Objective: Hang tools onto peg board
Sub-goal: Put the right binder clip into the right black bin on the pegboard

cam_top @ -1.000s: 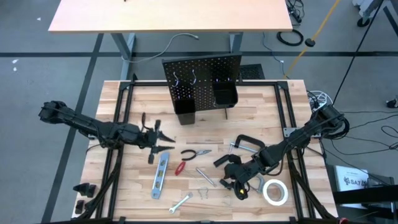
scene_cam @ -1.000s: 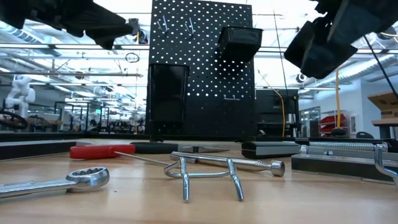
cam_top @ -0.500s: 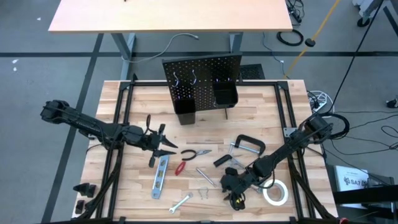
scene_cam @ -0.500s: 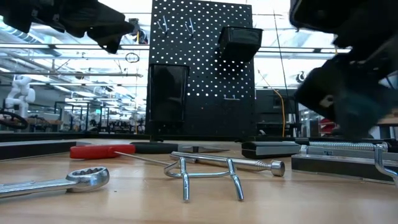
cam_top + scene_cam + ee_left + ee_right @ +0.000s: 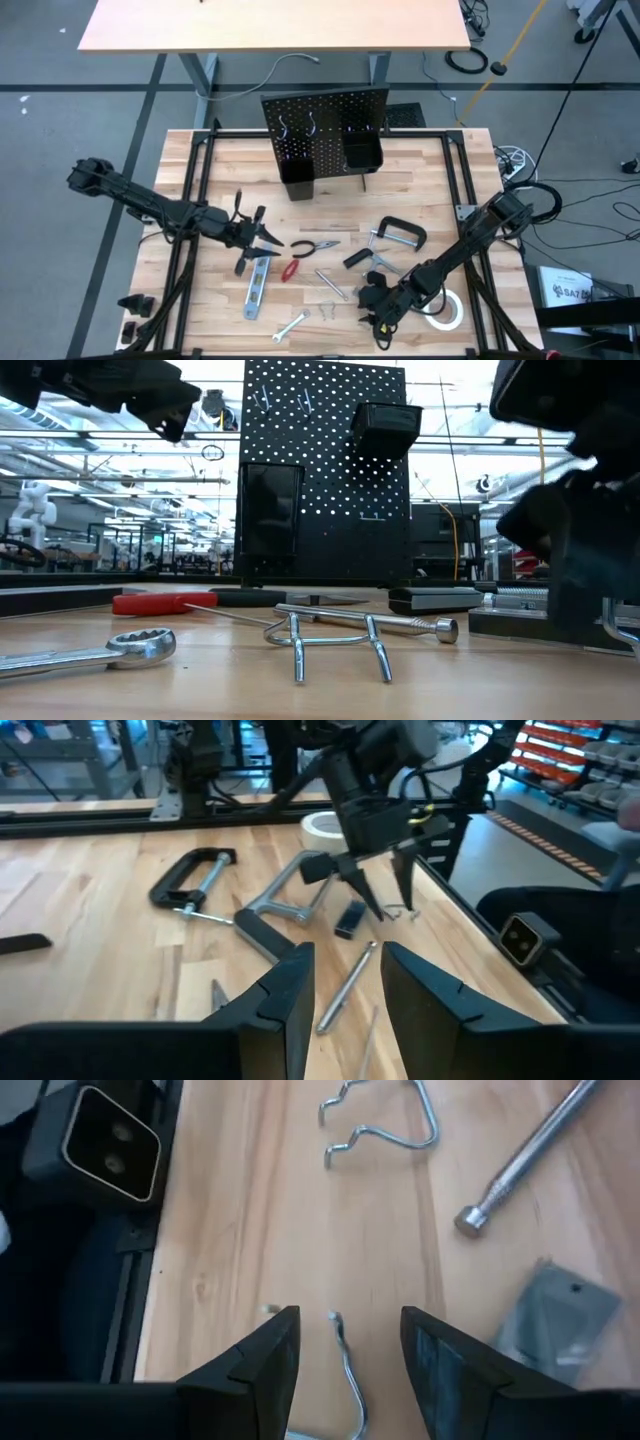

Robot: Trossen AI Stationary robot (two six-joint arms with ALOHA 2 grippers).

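Observation:
The peg board (image 5: 325, 125) stands upright at the table's far middle with two black bins on its front. The tools lie on the tabletop: blue-grey level (image 5: 257, 283), pliers (image 5: 315, 246), red-handled screwdriver (image 5: 290, 270), C-clamp (image 5: 400, 233), bar clamp (image 5: 362, 260), wrench (image 5: 290, 326) and tape roll (image 5: 441, 310). My right gripper (image 5: 375, 316) is open, low over the table near its front edge. Its fingers stand on either side of a small silver hook (image 5: 347, 1370) without touching it. My left gripper (image 5: 262, 241) is open above the level's far end and holds nothing.
A silver rod (image 5: 520, 1155) and a bent double wire hook (image 5: 380, 1125) lie just beyond my right gripper. The low camera (image 5: 110, 1145) sits at the table's front edge beside it. Black rails run along the table's sides.
My right gripper has gone down and toward the table's near edge, from above the bar clamp to low over the small hook beside the tape roll. Its fingers have stayed open. No tool has moved.

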